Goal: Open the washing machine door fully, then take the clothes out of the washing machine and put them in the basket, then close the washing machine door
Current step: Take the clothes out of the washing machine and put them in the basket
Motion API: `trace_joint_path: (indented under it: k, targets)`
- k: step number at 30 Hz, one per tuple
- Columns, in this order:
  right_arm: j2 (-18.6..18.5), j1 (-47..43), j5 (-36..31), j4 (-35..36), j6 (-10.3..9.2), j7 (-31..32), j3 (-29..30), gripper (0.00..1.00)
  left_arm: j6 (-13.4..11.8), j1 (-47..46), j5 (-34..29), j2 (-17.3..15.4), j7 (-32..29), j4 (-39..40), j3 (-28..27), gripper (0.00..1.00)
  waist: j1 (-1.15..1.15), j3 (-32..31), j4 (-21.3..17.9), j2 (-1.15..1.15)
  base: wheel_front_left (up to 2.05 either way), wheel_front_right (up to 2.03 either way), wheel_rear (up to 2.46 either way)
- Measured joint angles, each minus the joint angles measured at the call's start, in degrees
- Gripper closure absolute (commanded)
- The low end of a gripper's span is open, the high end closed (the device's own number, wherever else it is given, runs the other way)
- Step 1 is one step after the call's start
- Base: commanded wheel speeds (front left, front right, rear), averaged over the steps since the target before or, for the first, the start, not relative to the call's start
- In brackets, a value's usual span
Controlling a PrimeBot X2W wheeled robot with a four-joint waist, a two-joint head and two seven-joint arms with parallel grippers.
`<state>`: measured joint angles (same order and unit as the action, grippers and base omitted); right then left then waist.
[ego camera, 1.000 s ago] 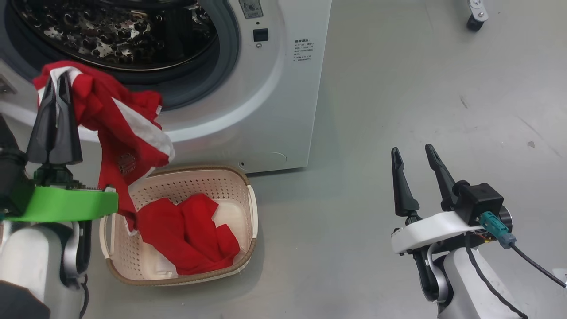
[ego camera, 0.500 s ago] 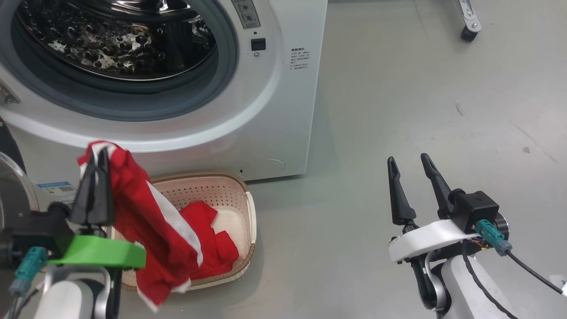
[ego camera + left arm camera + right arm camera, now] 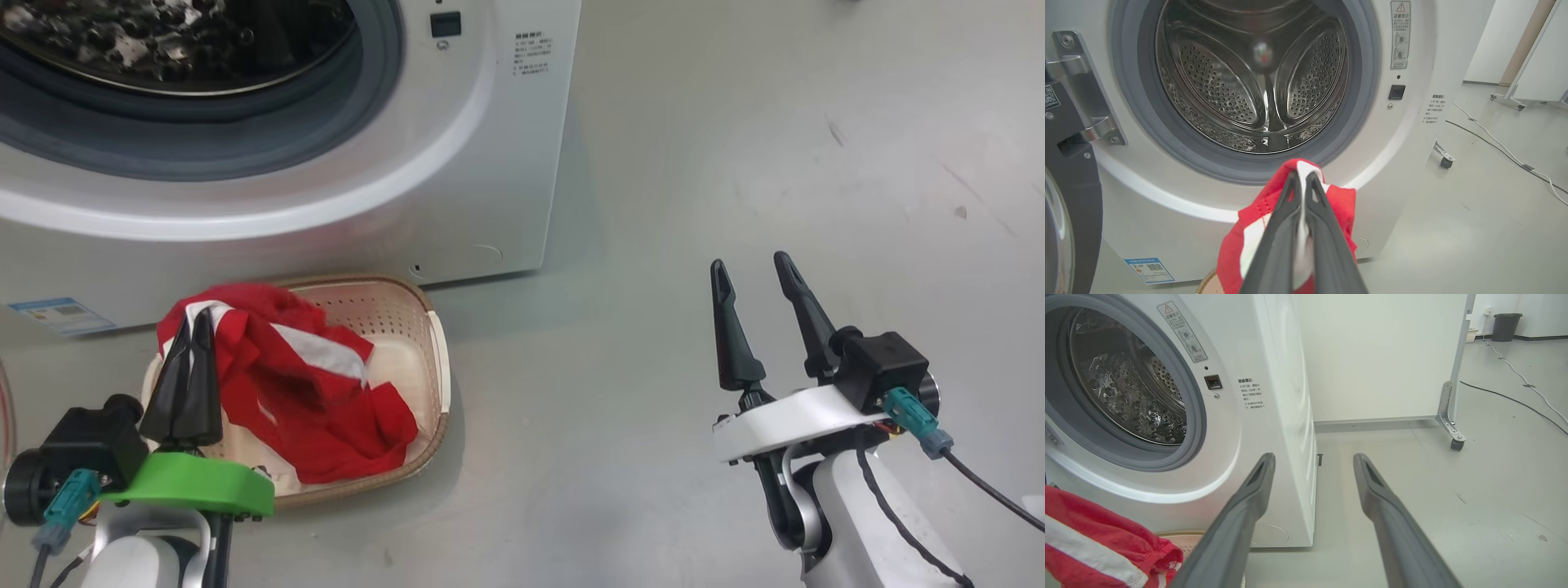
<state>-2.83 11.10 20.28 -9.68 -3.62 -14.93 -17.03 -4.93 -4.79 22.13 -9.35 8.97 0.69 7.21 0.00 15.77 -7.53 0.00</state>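
Observation:
The washing machine (image 3: 457, 163) stands with its drum mouth (image 3: 1253, 77) uncovered, and the drum looks bare inside. Its door (image 3: 1073, 196) hangs swung out at the left edge of the left wrist view. The cream basket (image 3: 384, 314) sits on the floor in front of the machine and holds red clothes (image 3: 343, 408). My left gripper (image 3: 196, 322) is shut on a red, white-striped garment (image 3: 245, 343) above the basket's left rim, and the cloth drapes onto the pile. The pinch also shows at the left gripper (image 3: 1301, 177). My right gripper (image 3: 749, 263) stands open with nothing in it, over bare floor to the right.
A blue label (image 3: 61, 314) is stuck low on the machine front. Beyond the machine's right side stand a white partition on a caster (image 3: 1453, 437), a floor cable (image 3: 1515, 400) and a dark bin (image 3: 1506, 326). Bare grey floor (image 3: 620, 343) lies between basket and right arm.
My left gripper has come down from the drum mouth to the basket, carrying the red garment, which now rests on the pile. The head camera tilted down. The right arm has stayed put.

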Motion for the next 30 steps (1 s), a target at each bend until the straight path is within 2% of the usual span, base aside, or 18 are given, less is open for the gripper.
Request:
trace_joint_path:
  k: [9, 19, 30]
  targets:
    - [-0.01, 3.15, 0.19, 2.89, -0.04, -0.01, -0.93, 0.00, 0.08, -2.54, 0.12, -0.51, 0.20, -5.35, -0.73, 1.00, 0.00, 5.98, -1.50, 0.00, 0.00, 0.00, 0.00]
    - [-0.03, 7.16, 1.21, 5.61, -0.07, -0.01, -3.45, 0.00, 1.02, -7.79, 1.64, -0.86, 0.15, -14.97, -2.02, 1.00, 0.00, 13.70, -3.76, 0.00, 0.00, 0.00, 0.00]
    - [-0.02, 11.15, 2.57, 8.53, -0.66, -0.01, -4.31, 0.00, 1.27, -15.16, 3.32, -2.91, -0.45, -24.30, -4.67, 1.00, 0.01, 22.39, -7.28, 0.00, 0.00, 0.00, 0.00]
